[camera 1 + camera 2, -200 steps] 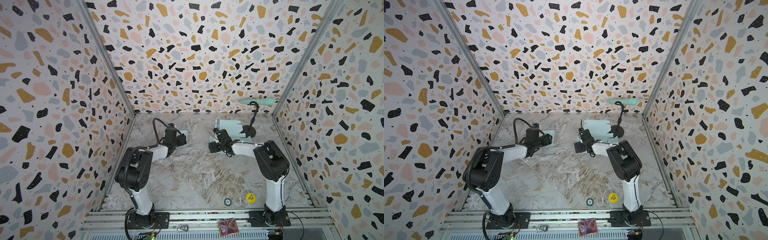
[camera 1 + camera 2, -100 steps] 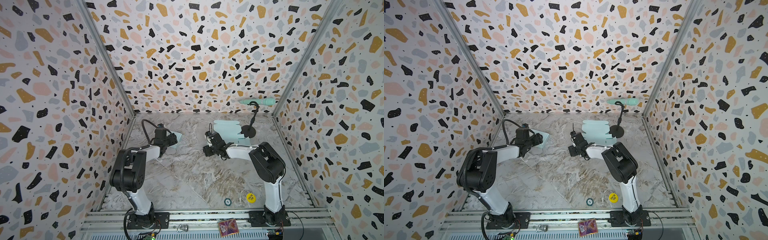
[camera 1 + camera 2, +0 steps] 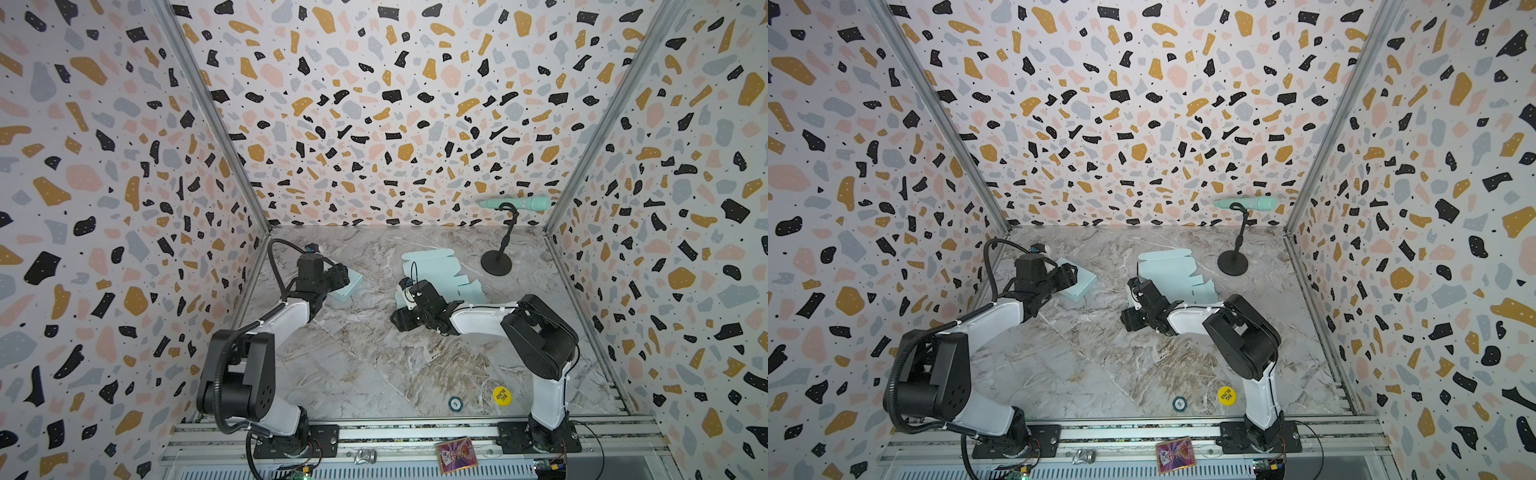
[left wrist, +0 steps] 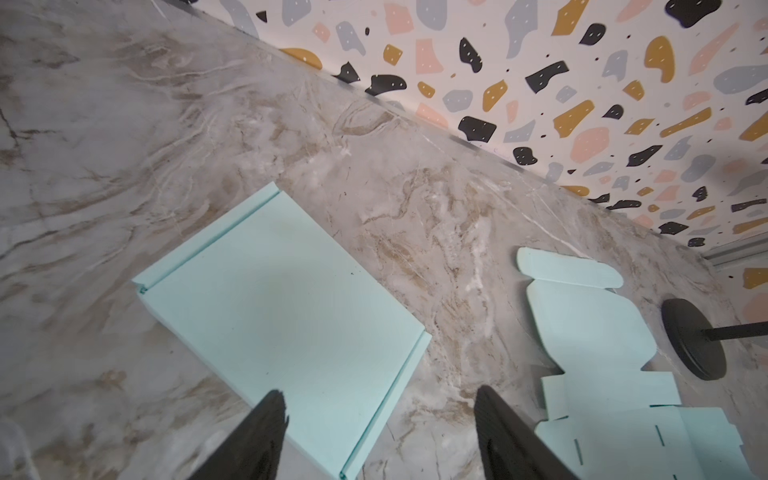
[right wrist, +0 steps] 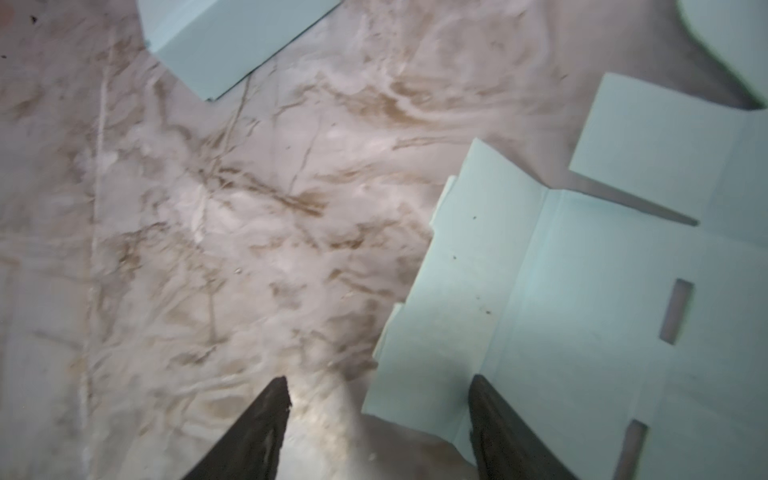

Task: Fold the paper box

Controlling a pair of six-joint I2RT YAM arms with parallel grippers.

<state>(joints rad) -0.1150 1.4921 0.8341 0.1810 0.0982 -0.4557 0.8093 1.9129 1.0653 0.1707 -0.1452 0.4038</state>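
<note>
Both end effectors have their jaws apart and aren't gripping anything. Left end effector (image 4: 379, 397) hangs over the near edge of the closed-up mint-green paper box (image 4: 282, 299), one finger above the box and the other above bare marble-look worktop (image 4: 124, 124); can't tell if it's touching. Right end effector (image 5: 379, 382) straddles the edge of the flat mint-green paper box cutout (image 5: 582, 291), one finger over a flap, the other over worktop.

Counts: two arms, two end effectors and two mint paper pieces. In both top views the folded one sits back left and the unfolded cutout (image 3: 440, 270) lies mid-back, well apart. Also there: one mint-green microphone (image 3: 517, 203) on one black round-footed stand (image 3: 496, 264), one yellow round sticker (image 3: 501, 395), one small dark round token (image 3: 455, 403) beside it, and one colourful card (image 3: 455, 454) on the front rail.

Versus a second ago, the right end effector has moved with the cutout toward the front and left, and the left arm has swung a bit further left. Both paper pieces have shifted left, and the folded one has turned.
</note>
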